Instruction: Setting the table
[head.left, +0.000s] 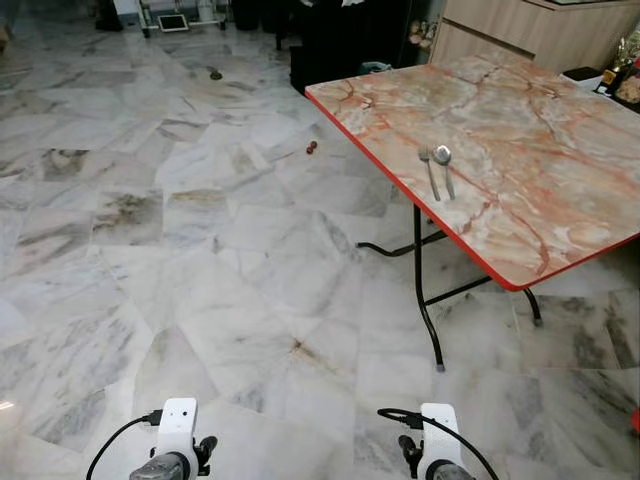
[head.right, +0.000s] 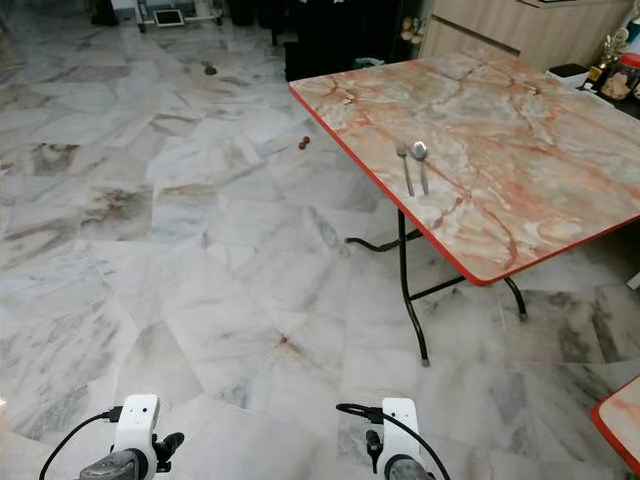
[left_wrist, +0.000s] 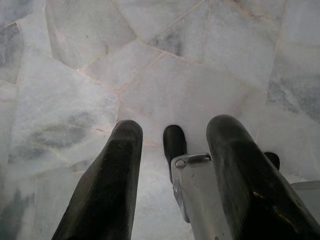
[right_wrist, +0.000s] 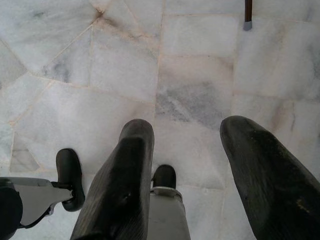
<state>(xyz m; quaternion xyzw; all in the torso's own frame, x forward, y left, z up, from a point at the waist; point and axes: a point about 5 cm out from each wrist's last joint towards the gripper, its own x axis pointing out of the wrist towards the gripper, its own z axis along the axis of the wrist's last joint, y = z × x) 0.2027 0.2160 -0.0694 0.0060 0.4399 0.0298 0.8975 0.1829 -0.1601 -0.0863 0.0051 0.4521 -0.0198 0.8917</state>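
Closest in, both arms hang low over the pale marble floor (head.left: 200, 300). The left gripper (left_wrist: 172, 140) points slantwise down at the tiles, its two black fingers (left_wrist: 112, 180) spread wide with nothing between them; past them I can see the robot's own silver leg and dark foot. The right gripper (right_wrist: 187, 137) hangs the same way, fingers (right_wrist: 125, 180) well apart and empty, with a black table foot (right_wrist: 247, 22) on the tiles further off.

A little beyond, on the robot's right, stands a folding table (head.left: 560, 240) with a reddish marbled top, a red rim and thin black legs (head.left: 425, 300). Near its left edge a fork (head.left: 429, 172) and a spoon (head.left: 445, 168) lie just beside each other, handles toward the robot, the spoon on the right.

Further out, a small dark reddish thing (head.left: 312, 147) lies on the floor past the table's corner. At the far end are dark furniture (head.left: 340, 40) and a wooden cabinet (head.left: 540, 30).
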